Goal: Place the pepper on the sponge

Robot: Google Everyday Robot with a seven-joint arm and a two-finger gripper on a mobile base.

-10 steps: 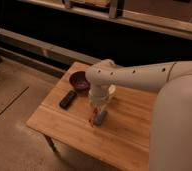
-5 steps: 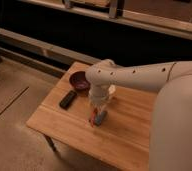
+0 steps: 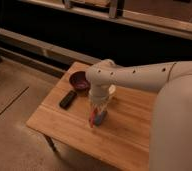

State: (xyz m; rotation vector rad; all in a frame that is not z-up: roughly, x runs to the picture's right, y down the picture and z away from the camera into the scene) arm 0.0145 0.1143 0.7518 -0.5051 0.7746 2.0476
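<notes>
A slim red-orange pepper (image 3: pixel 92 119) is let go between my opened fingers, just above the wooden table (image 3: pixel 129 127). Right beside it, partly under the gripper, lies the bluish-grey sponge (image 3: pixel 101 118). The pepper sits at the sponge's left edge; whether it touches the sponge I cannot tell. My white arm (image 3: pixel 139 76) reaches in from the right and hides the gripper's upper part.
A dark red round bowl (image 3: pixel 79 80) stands at the table's far left corner. A black flat block (image 3: pixel 67 99) lies in front of it. The table's left and front edges drop to a concrete floor (image 3: pixel 14 125). A dark shelf runs behind.
</notes>
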